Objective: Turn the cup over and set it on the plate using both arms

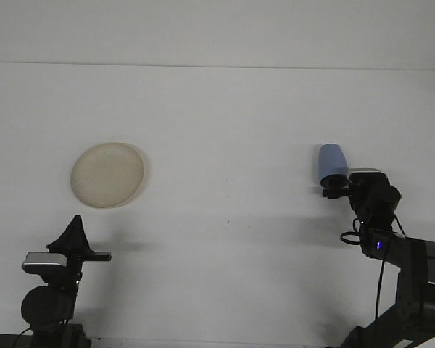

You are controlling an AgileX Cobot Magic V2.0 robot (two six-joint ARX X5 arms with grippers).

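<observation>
A blue cup [331, 159] lies on its side on the white table at the right, its wide rim end hidden. My right gripper [336, 185] has come right up against the near, lower part of the cup and covers it. A cream plate [107, 174] lies flat on the left side of the table with nothing on it. My left gripper [75, 222] rests low at the front left, shut and holding nothing, well in front of the plate.
The white table [225, 145] runs to a far edge near the top of the view. The right arm [413, 268] and its cables rise from the bottom right corner.
</observation>
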